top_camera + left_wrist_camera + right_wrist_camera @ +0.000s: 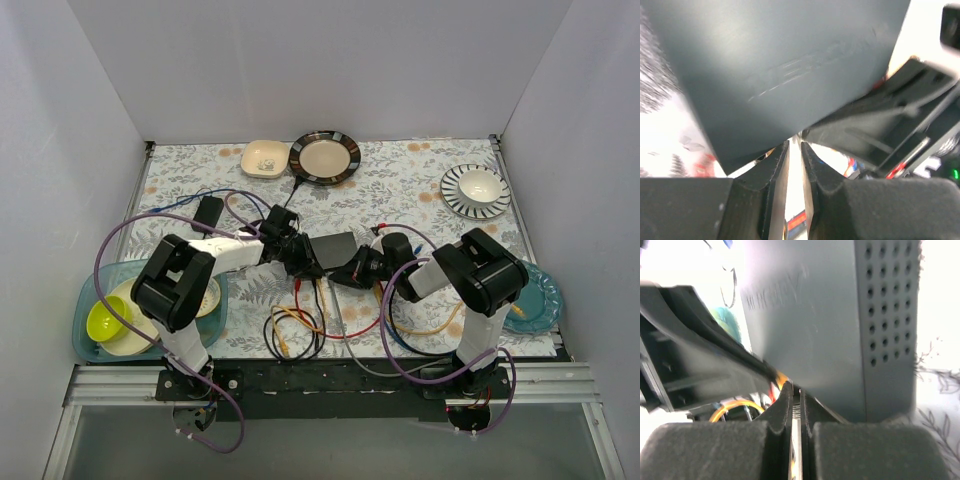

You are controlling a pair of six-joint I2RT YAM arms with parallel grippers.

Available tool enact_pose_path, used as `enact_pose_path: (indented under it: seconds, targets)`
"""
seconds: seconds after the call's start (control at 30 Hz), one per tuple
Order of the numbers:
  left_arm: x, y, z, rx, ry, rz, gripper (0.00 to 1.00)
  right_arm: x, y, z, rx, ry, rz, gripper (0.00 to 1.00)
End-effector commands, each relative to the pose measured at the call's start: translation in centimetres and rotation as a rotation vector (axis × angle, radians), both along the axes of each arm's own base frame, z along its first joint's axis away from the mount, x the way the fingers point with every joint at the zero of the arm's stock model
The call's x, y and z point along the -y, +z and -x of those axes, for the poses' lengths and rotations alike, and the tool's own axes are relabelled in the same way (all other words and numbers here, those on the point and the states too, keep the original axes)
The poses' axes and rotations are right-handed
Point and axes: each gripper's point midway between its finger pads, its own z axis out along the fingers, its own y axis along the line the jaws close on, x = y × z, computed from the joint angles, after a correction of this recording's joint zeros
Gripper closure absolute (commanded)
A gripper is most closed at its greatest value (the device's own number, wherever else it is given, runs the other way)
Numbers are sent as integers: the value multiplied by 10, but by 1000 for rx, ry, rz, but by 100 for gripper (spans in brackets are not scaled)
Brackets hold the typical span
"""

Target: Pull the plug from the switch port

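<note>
Switch [335, 246]: lies between my two claws, long axis left-right. Left gripper [795, 150]: at switch's left end, narrowed to a slit. Right gripper [796, 392]: at its near-right corner, likewise narrowed. Plug: I cannot see it; grip undetermined.

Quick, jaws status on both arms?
Left gripper: jaws nearly closed, nothing seen between them, at the switch edge.
Right gripper: jaws nearly closed; whether they hold anything cannot be told.

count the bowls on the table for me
3: a cream square bowl at the far edge, a white bowl on the striped plate far right, a lime bowl in the teal tray near left. The arms may hide others.
</note>
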Motion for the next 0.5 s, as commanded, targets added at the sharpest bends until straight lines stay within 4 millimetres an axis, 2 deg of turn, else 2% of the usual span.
enact_pose_path:
  seconds: [0.0, 0.13, 0.2, 0.27, 0.3, 0.33, 0.37, 0.4, 0.43, 0.47]
  targets:
    - [-39, -34, -26, 34, 94, -244, 84, 17, -31, 30, -110, 48, 119, 99]
    - [-35, -36, -32, 28, 103, -238, 84, 21, -30, 39, -107, 83, 135, 99]
    - [-31, -33, -33, 26, 99, -224, 84, 26, -33, 44, -111, 81, 155, 99]
    - [-27, -26, -37, 45, 98, -203, 83, 30, -26, 42, -76, 73, 166, 99]
    - [-24, -16, -41, 74, 100, -182, 83, 37, -29, 43, -84, 57, 203, 99]
    - [-22, -8, -43, 90, 99, -162, 82, 42, -20, 38, -29, 50, 224, 99]
    - [-18, 3, -49, 127, 99, -128, 81, 48, -19, 36, -9, 40, 262, 99]
    - [-16, 10, -50, 143, 104, -102, 80, 63, -25, 35, -23, 9, 354, 99]
    - [-12, 27, -51, 171, 97, -53, 77, 70, -13, 28, 29, -7, 390, 99]
    - [-8, 38, -57, 206, 101, -16, 76, 80, -13, 25, 69, -1, 460, 99]
